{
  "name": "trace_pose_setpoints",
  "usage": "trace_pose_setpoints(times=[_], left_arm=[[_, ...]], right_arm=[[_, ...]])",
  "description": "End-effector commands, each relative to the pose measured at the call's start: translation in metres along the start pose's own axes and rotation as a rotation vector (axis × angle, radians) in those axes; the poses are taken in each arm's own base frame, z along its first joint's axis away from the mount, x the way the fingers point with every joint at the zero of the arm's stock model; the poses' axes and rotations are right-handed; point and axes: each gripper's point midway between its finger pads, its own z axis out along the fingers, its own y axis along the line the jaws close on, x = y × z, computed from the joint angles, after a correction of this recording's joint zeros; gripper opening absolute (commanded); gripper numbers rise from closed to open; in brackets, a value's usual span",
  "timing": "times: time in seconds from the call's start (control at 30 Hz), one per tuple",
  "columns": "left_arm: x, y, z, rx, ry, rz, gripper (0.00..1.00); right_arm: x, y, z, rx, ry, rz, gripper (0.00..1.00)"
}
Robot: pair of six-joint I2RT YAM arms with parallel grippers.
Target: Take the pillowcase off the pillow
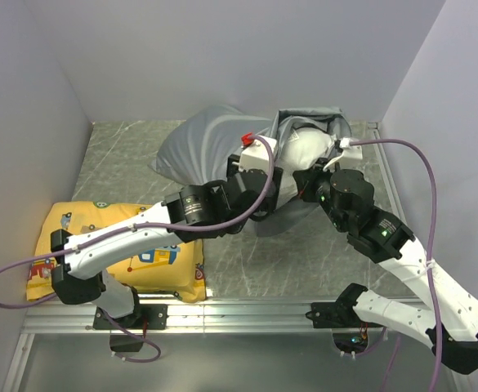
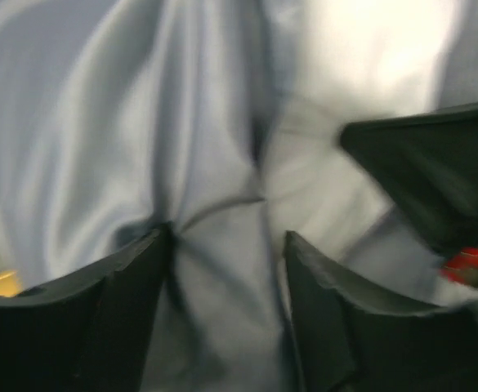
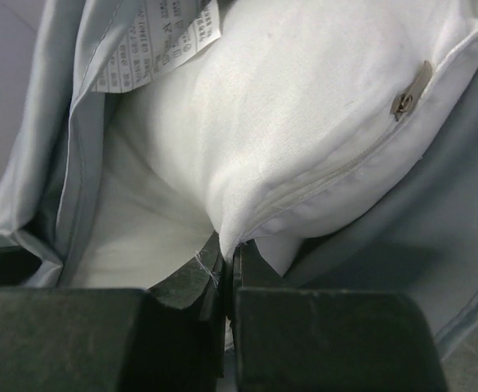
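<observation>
At the bottom of the right wrist view, the right gripper (image 3: 226,263) is pinched tight on a corner of the white pillow (image 3: 304,122), which pokes out of the grey pillowcase (image 3: 67,147). The left gripper (image 2: 226,269) has its fingers apart with grey cloth between them, but the view is too blurry to tell if it grips. In the top middle of the overhead view one end of the pillow is out, but most of it looks to be inside, so the pulling is left to do.

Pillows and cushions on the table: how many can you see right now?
2. The white pillow lies at the far centre-right, partly inside the grey pillowcase; the yellow cushion lies at the near left. Another could be hidden under the fabric.
</observation>
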Motion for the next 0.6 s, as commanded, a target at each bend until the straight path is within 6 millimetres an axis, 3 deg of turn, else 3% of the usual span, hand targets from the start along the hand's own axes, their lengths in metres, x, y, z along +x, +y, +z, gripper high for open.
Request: trace_pose_setpoints(times=[0.0,0.17,0.23,0.37,0.53,0.57], left_arm=[[0.008,0.054,-0.009,-0.252,-0.011,0.004,0.62],[0.001,0.083,-0.034,-0.259,-0.085,-0.120,0.52],[0.014,0.095,-0.034,-0.277,-0.074,-0.136,0.44],[0.023,0.117,-0.043,-0.272,-0.086,-0.237,0.41],[0.052,0.139,-0.039,-0.272,-0.043,-0.274,0.35],[0.065,0.149,-0.035,-0.292,-0.024,-0.278,0.33]], right_arm=[[-0.056,0.014,-0.015,-0.032,-0.163,0.074,0.00],[-0.062,-0.002,-0.023,0.036,-0.180,0.053,0.00],[-0.069,-0.011,-0.028,0.079,-0.208,0.053,0.00],[-0.078,-0.024,-0.034,0.142,-0.228,0.042,0.00],[-0.081,-0.031,-0.032,0.166,-0.204,0.027,0.00],[-0.083,-0.030,-0.031,0.160,-0.195,0.025,0.00]])
